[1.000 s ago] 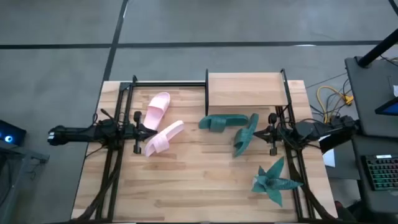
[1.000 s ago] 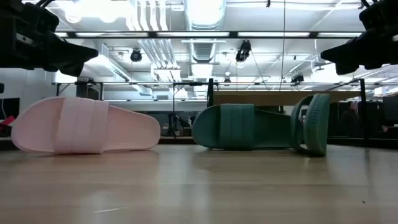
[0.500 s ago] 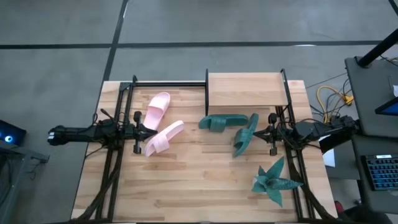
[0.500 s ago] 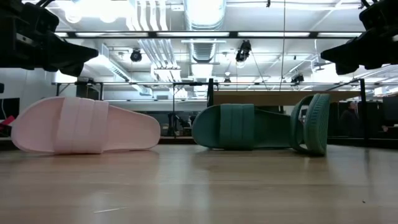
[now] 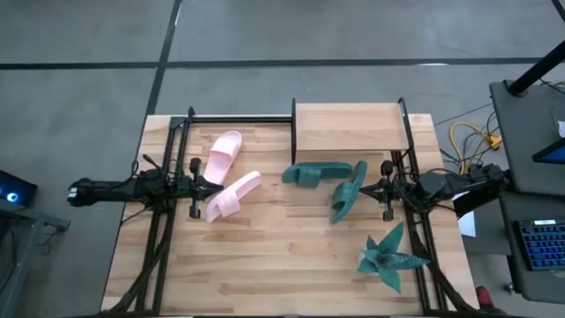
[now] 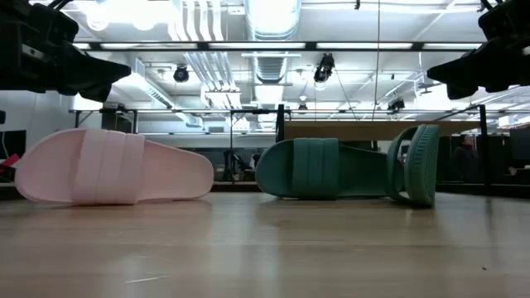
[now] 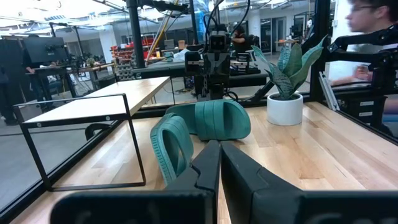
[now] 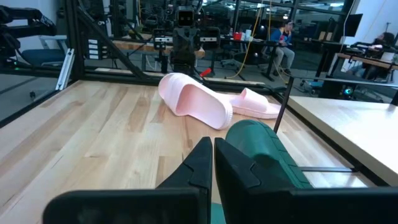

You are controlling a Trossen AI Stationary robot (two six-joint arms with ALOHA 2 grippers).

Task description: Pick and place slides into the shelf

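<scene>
Two pale pink slides [image 5: 222, 155] [image 5: 232, 195] lie on the table's left half. One teal-green slide [image 5: 316, 173] stands on its side edge near the middle, and a second [image 5: 350, 190] stands on its side edge just right of it. The shelf [image 5: 349, 128], a light-wood board on black posts, stands at the far edge. My left gripper [image 7: 219, 149] hangs shut above the table beside the nearer pink slide, pointing level toward the right. My right gripper [image 8: 212, 149] hangs shut over the second green slide [image 8: 267, 155], pointing level toward the left. Neither holds anything.
A teal spiky plant [image 5: 388, 256] in a white pot [image 7: 285, 107] stands at the table's near right corner. Black frame rails run along both sides of the table. Bare wood lies across the near middle. A person [image 7: 367, 18] sits beyond the table's right side.
</scene>
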